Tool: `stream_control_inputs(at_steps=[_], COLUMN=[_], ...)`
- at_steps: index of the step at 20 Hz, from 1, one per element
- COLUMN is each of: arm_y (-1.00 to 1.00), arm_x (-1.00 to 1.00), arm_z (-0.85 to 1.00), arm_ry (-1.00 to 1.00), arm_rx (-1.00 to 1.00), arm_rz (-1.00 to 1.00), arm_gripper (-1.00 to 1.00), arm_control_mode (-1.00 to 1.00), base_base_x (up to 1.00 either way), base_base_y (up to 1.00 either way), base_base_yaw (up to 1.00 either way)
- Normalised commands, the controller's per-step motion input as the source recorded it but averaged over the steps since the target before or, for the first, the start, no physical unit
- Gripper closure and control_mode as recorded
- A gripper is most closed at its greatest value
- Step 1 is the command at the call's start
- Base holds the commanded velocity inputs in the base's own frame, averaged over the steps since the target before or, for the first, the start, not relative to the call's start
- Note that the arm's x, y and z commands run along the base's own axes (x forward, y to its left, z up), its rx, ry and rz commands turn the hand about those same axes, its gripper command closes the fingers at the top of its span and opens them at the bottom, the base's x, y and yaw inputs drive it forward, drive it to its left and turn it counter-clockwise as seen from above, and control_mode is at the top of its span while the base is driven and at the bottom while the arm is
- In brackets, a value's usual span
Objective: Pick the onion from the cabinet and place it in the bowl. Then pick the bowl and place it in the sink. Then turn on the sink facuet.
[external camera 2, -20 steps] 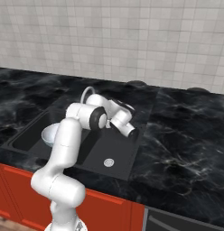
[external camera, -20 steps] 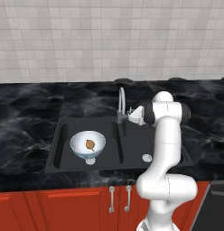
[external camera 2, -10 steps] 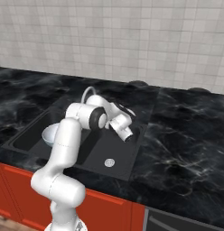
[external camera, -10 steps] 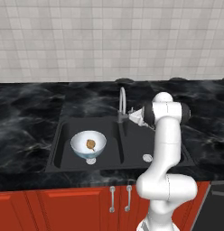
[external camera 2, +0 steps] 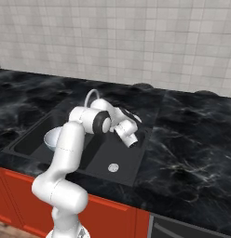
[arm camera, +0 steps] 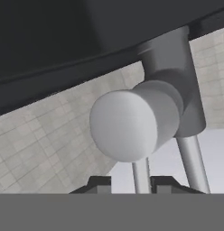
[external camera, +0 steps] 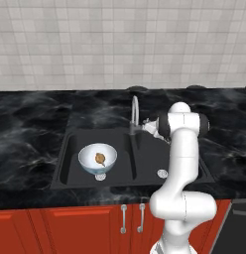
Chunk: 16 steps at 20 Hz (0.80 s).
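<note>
The white bowl [external camera: 89,159] stands in the left basin of the black sink [external camera: 159,149], with the small brown onion [external camera: 99,158] lying inside it. The bowl's rim [external camera 2: 51,137] shows behind my arm in the right base view. The silver sink faucet [external camera: 134,111] rises at the divider between the basins. My gripper [external camera: 147,127] hovers just right of the faucet, level with its side lever. In the hand view the lever's round grey end [arm camera: 125,124] is very close. The gripper [arm camera: 134,182] is narrowly open, with a thin silver rod between its tips. The cabinet is in view.
Black marble counter [external camera: 30,114] surrounds the sink, with a tiled wall [external camera: 120,44] behind. Low red cupboards [external camera: 70,228] with small silver handles run below. The right basin has a round silver drain [external camera: 162,173].
My hand has shifted only slightly beside the faucet, and its jaws have parted a little. Bowl and onion have not moved.
</note>
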Motion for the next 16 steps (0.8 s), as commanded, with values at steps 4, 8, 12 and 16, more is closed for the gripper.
stream_control_inputs(at_steps=[4, 8, 12, 16], arm_y=[-0.84, -0.82, -0.75, -0.72], arm_x=[-0.05, -0.09, -0.08, -0.12], arm_z=[0.0, 0.0, -0.02, -0.12], arm_ry=[0.01, 0.0, 0.0, 0.0], arm_rx=[0.16, 0.15, 0.12, 0.1], arm_rz=[0.0, 0.0, 0.0, 0.0], arm_gripper=[1.0, 1.0, 1.0, 1.0], arm_control_mode=[-1.0, -1.0, -1.0, -1.0], base_base_x=[0.0, 0.0, 0.0, 0.0], base_base_y=[0.0, 0.0, 0.0, 0.0], base_base_yaw=[0.0, 0.0, 0.0, 0.0])
